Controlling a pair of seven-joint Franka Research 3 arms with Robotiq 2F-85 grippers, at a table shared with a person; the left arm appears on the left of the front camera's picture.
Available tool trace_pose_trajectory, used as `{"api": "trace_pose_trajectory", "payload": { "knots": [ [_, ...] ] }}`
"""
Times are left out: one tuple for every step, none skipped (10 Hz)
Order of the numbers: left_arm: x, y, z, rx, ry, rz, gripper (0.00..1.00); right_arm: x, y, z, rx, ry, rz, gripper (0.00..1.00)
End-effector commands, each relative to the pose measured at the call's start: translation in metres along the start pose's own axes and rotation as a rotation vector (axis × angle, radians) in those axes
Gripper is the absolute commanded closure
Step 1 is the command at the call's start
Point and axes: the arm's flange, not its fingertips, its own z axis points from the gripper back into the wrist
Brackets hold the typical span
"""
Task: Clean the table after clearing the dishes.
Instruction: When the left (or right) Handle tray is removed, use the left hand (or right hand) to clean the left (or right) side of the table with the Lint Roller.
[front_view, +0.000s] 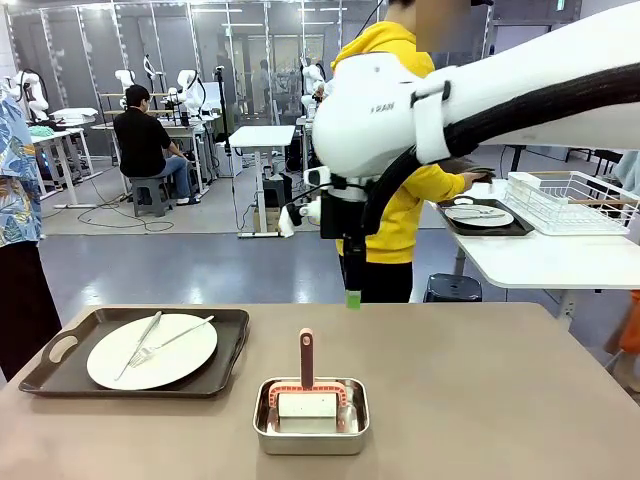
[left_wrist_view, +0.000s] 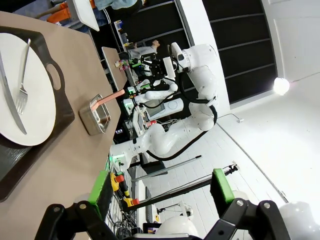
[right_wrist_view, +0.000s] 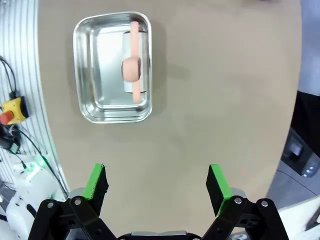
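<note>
The taupe table (front_view: 450, 380) holds a dark brown tray (front_view: 215, 372) at its back left. On it lies a white plate (front_view: 175, 355) with a fork (front_view: 172, 340) and a knife (front_view: 138, 345). The same tray (left_wrist_view: 65, 115), plate (left_wrist_view: 35, 90), fork (left_wrist_view: 22, 90) and table (left_wrist_view: 80, 155) appear sideways in the left wrist view. My left gripper (left_wrist_view: 160, 189) is open in the air beside the table, holding nothing. My right gripper (front_view: 352, 296) hangs over the table's middle. In its own view it (right_wrist_view: 157, 182) is open above bare table (right_wrist_view: 210, 100).
A small steel pan (front_view: 311, 432) (right_wrist_view: 90, 70) with a pink-handled scrubber (front_view: 306, 358) sits at the front middle, also seen in the right wrist view. A person in a yellow hoodie (front_view: 405, 215) stands at a white side table (front_view: 540, 260) holding another tray (front_view: 487, 226), plate (front_view: 478, 215) and a wire rack (front_view: 570, 200).
</note>
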Motion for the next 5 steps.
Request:
{"api": "trace_pose_trajectory", "payload": {
  "knots": [
    [-0.003, -0.003, -0.002, 0.014, -0.011, -0.014, 0.0, 0.017, 0.008, -0.002, -0.029, 0.048, -0.011, 0.0],
    [-0.003, -0.003, -0.002, 0.014, -0.011, -0.014, 0.0, 0.022, 0.015, -0.006, -0.013, 0.039, 0.001, 0.0],
    [-0.003, -0.003, -0.002, 0.014, -0.011, -0.014, 0.0, 0.029, 0.02, -0.01, -0.013, 0.046, -0.01, 0.0],
    [-0.003, -0.003, -0.002, 0.014, -0.011, -0.014, 0.0, 0.033, 0.026, -0.01, -0.021, 0.04, -0.024, 0.0],
    [-0.003, -0.003, -0.002, 0.014, -0.011, -0.014, 0.0, 0.034, 0.034, -0.009, -0.019, 0.019, -0.031, 0.0]
  ]
}}
